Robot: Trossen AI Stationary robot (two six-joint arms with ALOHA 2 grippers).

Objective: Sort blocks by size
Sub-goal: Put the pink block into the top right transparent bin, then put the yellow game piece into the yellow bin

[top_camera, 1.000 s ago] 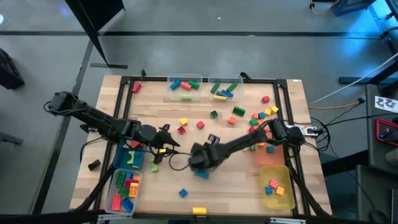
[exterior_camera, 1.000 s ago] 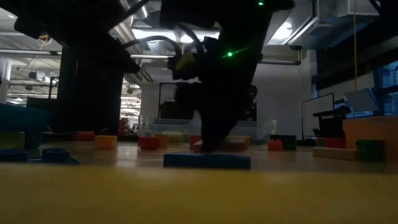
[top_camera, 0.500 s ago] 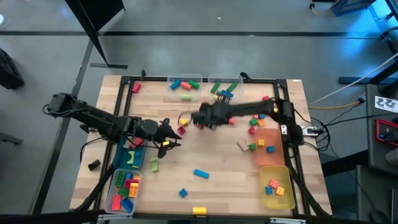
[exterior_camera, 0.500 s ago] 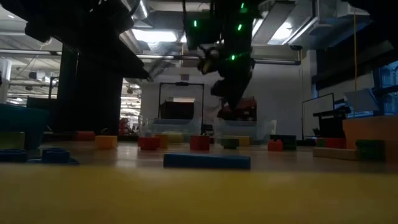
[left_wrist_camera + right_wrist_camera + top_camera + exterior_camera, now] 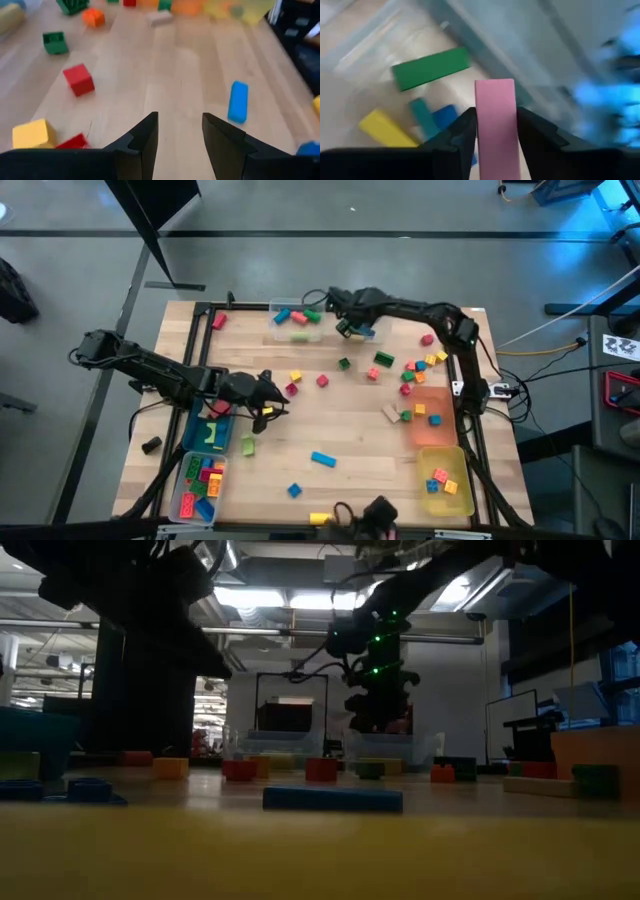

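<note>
Right jaws point(image 5: 494, 125): you are gripping a pink bar point(image 5: 495, 125) above the clear bin point(image 5: 365, 332)
Left jaws point(image 5: 179, 130): yours gape empty over the worktop point(image 5: 190, 70)

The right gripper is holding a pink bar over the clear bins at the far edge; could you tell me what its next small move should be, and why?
Probably open the fingers and release. The right gripper holds the pink bar above the clear bin, which already contains long green, blue and yellow bars.
</note>
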